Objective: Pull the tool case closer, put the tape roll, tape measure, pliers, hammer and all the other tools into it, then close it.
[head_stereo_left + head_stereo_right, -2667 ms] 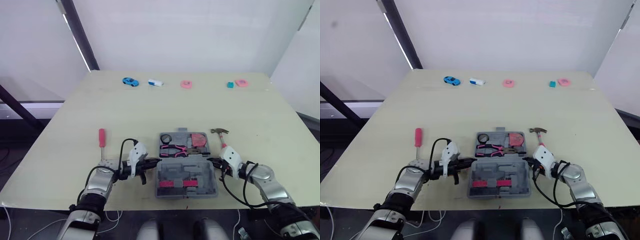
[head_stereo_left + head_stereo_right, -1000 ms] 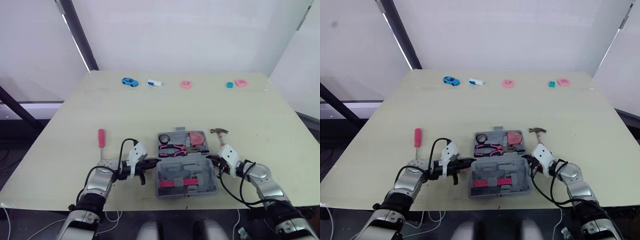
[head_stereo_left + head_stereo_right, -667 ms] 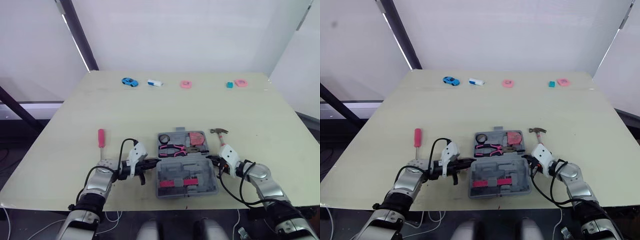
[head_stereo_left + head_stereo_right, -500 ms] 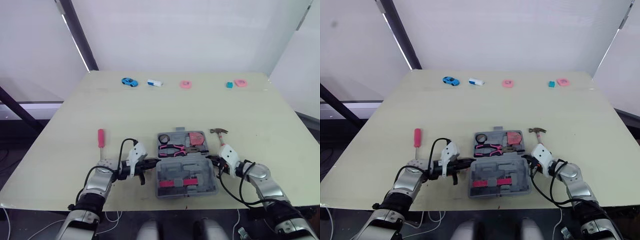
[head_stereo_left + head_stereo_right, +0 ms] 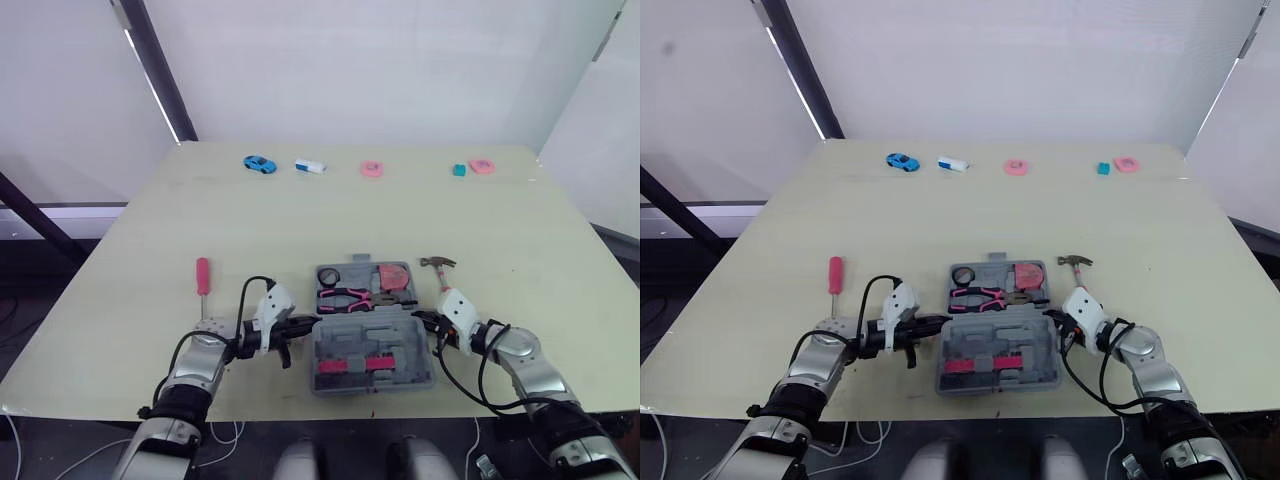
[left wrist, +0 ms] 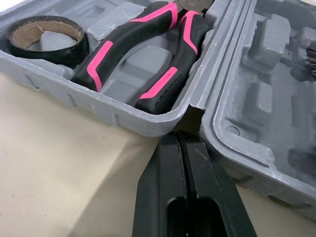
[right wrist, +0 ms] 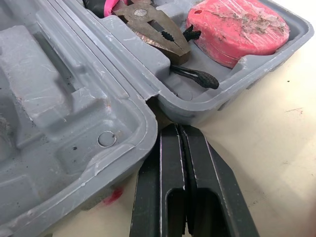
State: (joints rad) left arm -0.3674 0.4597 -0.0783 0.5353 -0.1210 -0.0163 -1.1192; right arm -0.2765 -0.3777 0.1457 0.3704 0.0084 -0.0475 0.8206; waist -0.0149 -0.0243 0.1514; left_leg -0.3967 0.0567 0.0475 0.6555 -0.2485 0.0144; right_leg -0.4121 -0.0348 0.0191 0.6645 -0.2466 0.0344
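Observation:
The grey tool case point(image 5: 330, 355) lies open near the table's front edge. Its far half holds a black tape roll point(image 6: 47, 37), pink-handled pliers point(image 6: 143, 59) and a pink tape measure point(image 7: 237, 29); the near half shows moulded hollows and two pink bit holders. My left gripper point(image 5: 305, 327) is shut, its tips against the case's left hinge corner point(image 6: 192, 111). On the other side my right gripper point(image 5: 420, 322) is shut too, tips at the right hinge corner. A hammer point(image 5: 440, 272) lies on the table just right of the case. A red-handled screwdriver point(image 5: 203, 275) lies to the left.
Along the table's far edge sit a blue toy car point(image 5: 259, 163), a white and blue block point(image 5: 311, 166), two pink pieces point(image 5: 372, 169) point(image 5: 482, 165) and a teal cube point(image 5: 459, 170). The table's front edge runs just below the case.

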